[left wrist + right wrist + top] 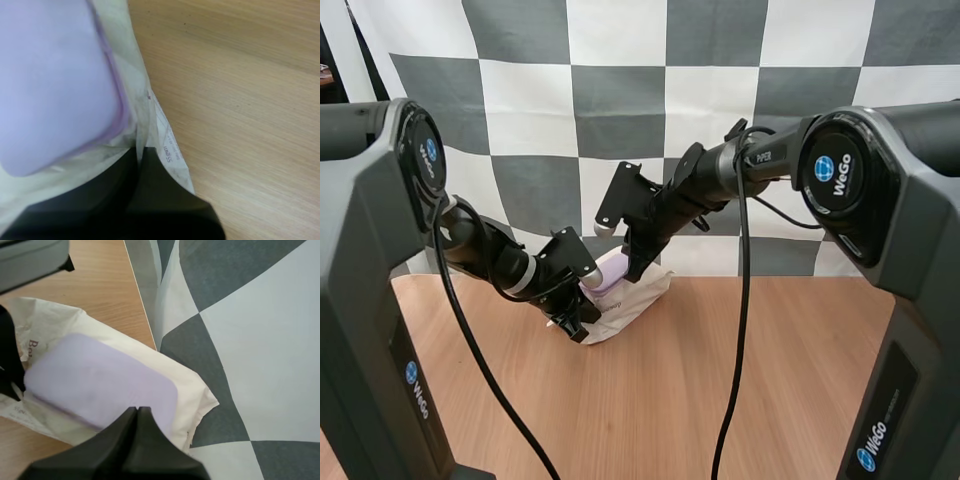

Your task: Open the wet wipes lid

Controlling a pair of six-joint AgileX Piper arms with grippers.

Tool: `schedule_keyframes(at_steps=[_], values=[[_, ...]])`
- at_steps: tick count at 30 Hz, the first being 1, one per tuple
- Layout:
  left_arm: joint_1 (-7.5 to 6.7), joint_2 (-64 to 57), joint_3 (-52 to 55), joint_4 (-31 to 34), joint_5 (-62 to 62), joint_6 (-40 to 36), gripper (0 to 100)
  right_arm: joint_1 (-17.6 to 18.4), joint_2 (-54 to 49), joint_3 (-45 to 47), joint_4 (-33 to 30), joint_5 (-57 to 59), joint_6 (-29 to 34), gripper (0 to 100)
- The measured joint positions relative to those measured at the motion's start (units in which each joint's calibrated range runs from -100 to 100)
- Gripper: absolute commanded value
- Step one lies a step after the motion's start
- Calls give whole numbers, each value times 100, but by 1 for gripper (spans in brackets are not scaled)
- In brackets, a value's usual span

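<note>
The pack of wet wipes (640,298) lies on the desk (740,380), its lilac lid (100,382) closed. The left tool (138,162) pinches the pack's end seam, anchoring it. The right tool (137,412), fingers together and empty, hovers at the lid's edge. Next it likely must hook that lip upward.

Cream-white pack (197,387) with brownish lettering, plain pale lilac lid (100,377), light brown wood-grain table (740,380), black left gripper (139,151), black right gripper (137,411).
</note>
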Motion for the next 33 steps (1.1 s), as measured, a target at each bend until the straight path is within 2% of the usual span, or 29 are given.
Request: schedule_keyframes(at_steps=[3,5,7,10,17,23,27,33], values=[[0,0,0,-11,59,0,0,0,76,0,57,-129,-61,0],[0,0,0,-11,123,0,0,0,161,0,314,-206,-264,0],[0,0,0,-11,146,0,0,0,162,0,555,-106,-429,0],[0,0,0,8,113,0,0,-61,41,0,554,321,-373,0],[0,0,0,21,71,0,0,-253,27,44,-450,1729,459,0],[0,0,0,21,71,0,0,-260,39,46,-968,1577,525,0],[0,0,0,21,80,0,0,-205,200,46,-684,1215,111,0],[0,0,0,9,97,0,0,51,537,24,-56,431,11,0]])
